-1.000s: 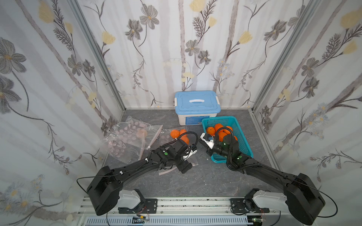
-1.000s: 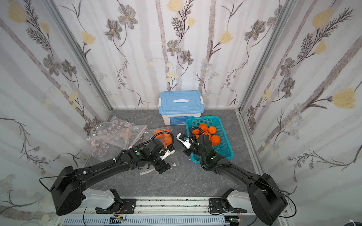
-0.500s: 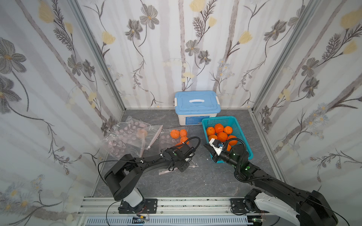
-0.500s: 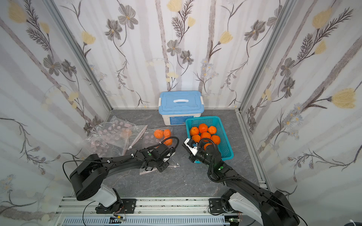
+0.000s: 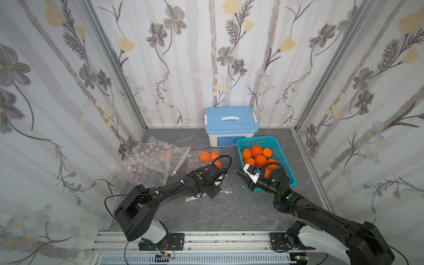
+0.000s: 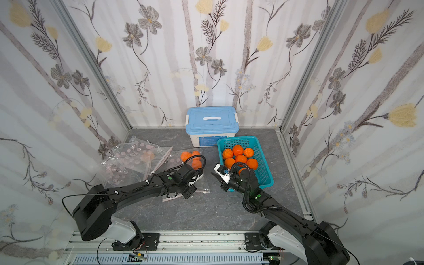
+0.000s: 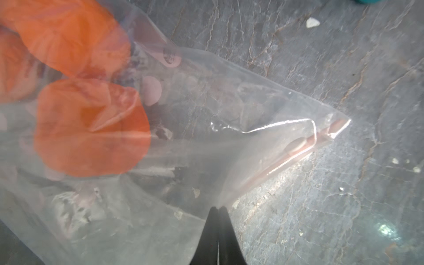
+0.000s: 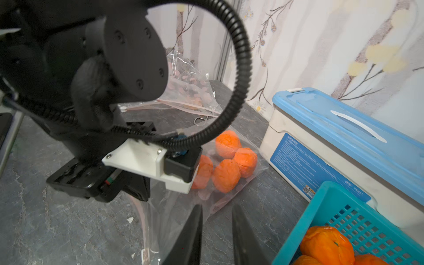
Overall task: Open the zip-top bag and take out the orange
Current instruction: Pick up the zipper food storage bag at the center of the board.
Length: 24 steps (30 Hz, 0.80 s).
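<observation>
One zip-top bag (image 7: pixel 206 103) holds four oranges (image 8: pixel 226 175); one basket (image 5: pixel 257 139), one box (image 5: pixel 230 124).

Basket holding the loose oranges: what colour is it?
Teal. The basket shows best in a top view.

Legend, as seen from my station: a white storage box (image 5: pixel 212 140) with a blue lid (image 5: pixel 230 124) stands on the grey marbled counter (image 5: pixel 218 211) against the flowered back wall (image 5: pixel 206 57). A teal mesh basket (image 5: pixel 256 139) sits just in front of it, toward my right. To my left, a heap of crumpled clear bags (image 5: pixel 146 160) printed with pink dots lies beside the side wall, and a metal rail (image 5: pixel 218 237) runs along the counter's near edge.
</observation>
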### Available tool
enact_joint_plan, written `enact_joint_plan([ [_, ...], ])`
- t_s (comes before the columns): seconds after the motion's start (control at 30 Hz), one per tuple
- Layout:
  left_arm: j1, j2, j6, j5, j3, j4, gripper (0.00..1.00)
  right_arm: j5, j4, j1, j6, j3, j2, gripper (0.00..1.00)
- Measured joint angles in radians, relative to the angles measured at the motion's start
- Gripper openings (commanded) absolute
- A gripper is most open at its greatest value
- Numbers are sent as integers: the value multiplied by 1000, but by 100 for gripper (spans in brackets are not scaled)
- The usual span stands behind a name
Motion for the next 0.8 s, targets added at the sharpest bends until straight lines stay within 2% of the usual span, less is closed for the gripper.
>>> enact_joint_plan([
  [0.13,85,-49,26,135,45,-61,0,-77,-42,50,-146,6,31,50],
  [0.37,163,-29,79,337,109,-171,0,-48,-129,137,-471,50,74,51],
  [0.53,192,-16,92,409,127,-209,0,30,-179,172,-660,47,90,51],
  [0.8,219,3,97,463,142,-236,0,123,-150,188,-783,-26,141,52],
])
